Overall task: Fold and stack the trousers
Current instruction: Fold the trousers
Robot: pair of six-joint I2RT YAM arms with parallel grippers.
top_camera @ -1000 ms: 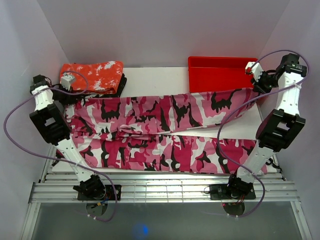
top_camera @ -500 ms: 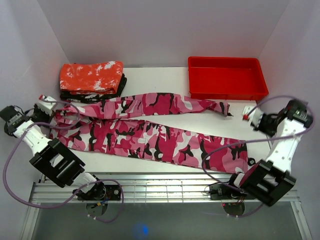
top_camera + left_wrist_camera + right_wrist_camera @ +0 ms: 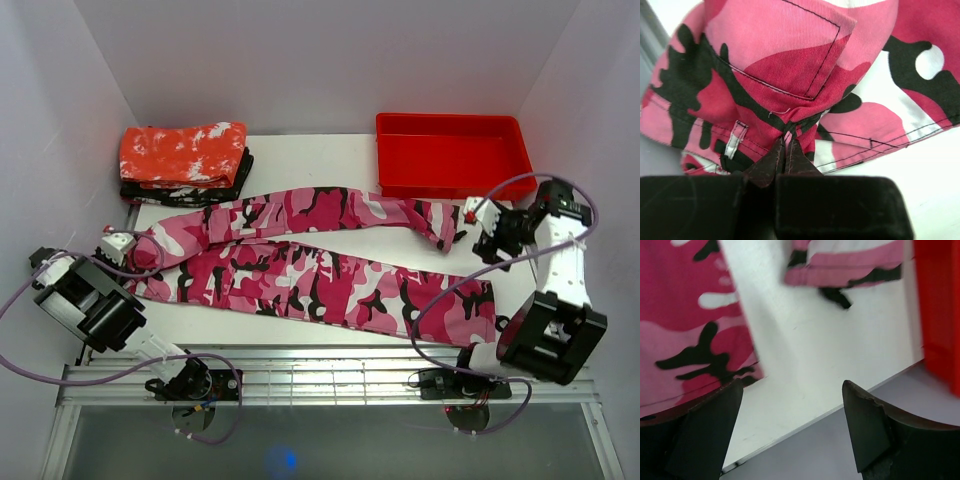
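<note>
Pinching trousers (image 3: pixel 320 270) at waist end with left gripper (image 3: pixel 785 142), fully closed. Laid flat on table (image 3: pixel 310 160), long axis left-right. Just beside far-leg hem: right gripper (image 3: pixel 792 385), wide open, empty.

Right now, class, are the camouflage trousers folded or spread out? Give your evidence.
Spread out: the trousers lie full length, both legs extended side by side. The left gripper pinches the waist end.

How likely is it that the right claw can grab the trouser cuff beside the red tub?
Probably yes. The right claw is open and sits right by that cuff, with only bare table between them.
</note>
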